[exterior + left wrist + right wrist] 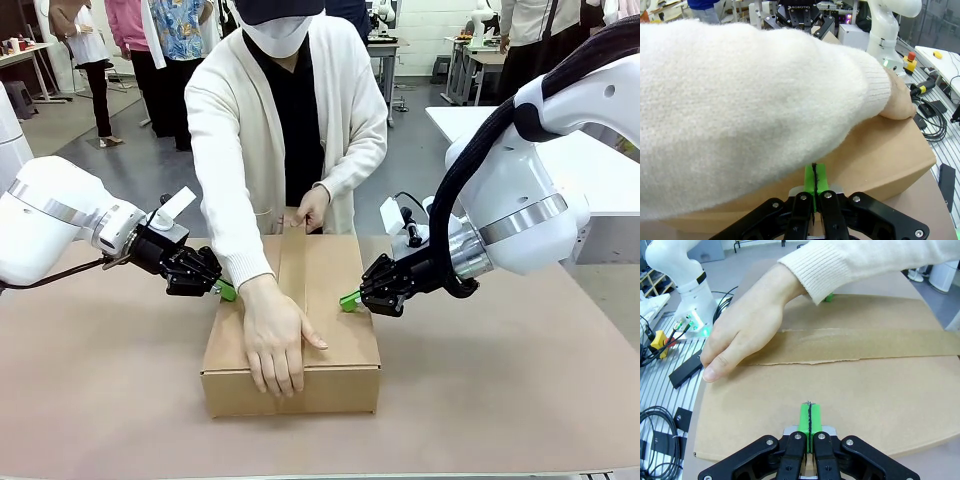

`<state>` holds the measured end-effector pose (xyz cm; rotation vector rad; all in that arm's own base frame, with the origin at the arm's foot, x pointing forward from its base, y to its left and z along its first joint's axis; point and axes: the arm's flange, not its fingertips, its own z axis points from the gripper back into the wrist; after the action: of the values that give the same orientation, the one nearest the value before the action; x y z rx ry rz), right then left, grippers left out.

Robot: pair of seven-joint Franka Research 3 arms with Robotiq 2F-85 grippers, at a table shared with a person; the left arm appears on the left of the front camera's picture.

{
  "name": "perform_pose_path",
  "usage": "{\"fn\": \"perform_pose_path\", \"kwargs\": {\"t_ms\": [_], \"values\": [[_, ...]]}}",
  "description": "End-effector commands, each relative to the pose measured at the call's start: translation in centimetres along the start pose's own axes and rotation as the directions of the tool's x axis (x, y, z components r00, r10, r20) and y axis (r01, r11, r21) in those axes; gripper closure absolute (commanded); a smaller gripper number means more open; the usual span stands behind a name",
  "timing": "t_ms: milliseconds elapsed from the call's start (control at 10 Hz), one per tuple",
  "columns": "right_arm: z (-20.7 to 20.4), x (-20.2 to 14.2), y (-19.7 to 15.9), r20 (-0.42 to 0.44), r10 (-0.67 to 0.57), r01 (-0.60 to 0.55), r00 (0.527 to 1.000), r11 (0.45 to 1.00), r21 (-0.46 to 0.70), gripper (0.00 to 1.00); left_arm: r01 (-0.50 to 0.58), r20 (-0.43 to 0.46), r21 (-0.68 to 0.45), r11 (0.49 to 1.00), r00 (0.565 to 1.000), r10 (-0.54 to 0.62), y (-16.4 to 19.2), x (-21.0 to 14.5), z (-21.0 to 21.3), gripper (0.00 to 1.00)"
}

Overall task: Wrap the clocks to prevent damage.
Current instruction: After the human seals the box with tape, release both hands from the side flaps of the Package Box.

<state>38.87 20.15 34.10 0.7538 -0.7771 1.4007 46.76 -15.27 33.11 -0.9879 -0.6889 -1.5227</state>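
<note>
Front view: a closed cardboard box (292, 325) sits in the middle of a tan tabletop (100, 400). A strip of brown paper tape (292, 270) runs along its top seam. A person in a cream cardigan stands at the far side and presses one hand (277, 335) flat on the near end of the lid, the other hand (308, 210) at the far end. The left end effector (226, 291) has its green pads pinched together, empty, tips on the lid by its left edge. The right end effector (349, 300) is likewise pinched shut and empty, tips on the lid near its right edge. The clocks are presumably inside; none is visible. Judged from this, the box is stiff at its edges, rather light, its contents fragile, so bracing low on the side walls suits better than squeezing the lid. Open tabletop lies to both sides and in front.

Left wrist view: the cream sleeve (740, 115) crosses above the closed green pads (815, 178), which meet the lid near its edge. Whether they press or merely touch is hard to tell.

Right wrist view: the closed pads (810, 419) rest at the lid's near edge. The tape strip (860, 346) has a ragged lower edge. The person's hand (747, 325) smooths it, close enough to limit upward movement.
</note>
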Motion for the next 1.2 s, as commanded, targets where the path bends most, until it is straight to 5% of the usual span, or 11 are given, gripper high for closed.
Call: {"fn": "perform_pose_path", "kwargs": {"t_ms": [0, 1100], "values": [[-0.30, -0.36, 0.03, -0.008, -0.006, 0.006, 1.000, 1.000, 0.002, 0.99, 0.001, 0.002, 0.009, 1.000, 1.000, -0.001, -0.02, -0.46, -0.31, 1.00], [-0.30, -0.36, 0.03, -0.008, -0.006, 0.006, 1.000, 1.000, 0.002, 0.99, 0.001, 0.002, 0.009, 1.000, 1.000, -0.001, -0.02, -0.46, -0.31, 1.00]]}}
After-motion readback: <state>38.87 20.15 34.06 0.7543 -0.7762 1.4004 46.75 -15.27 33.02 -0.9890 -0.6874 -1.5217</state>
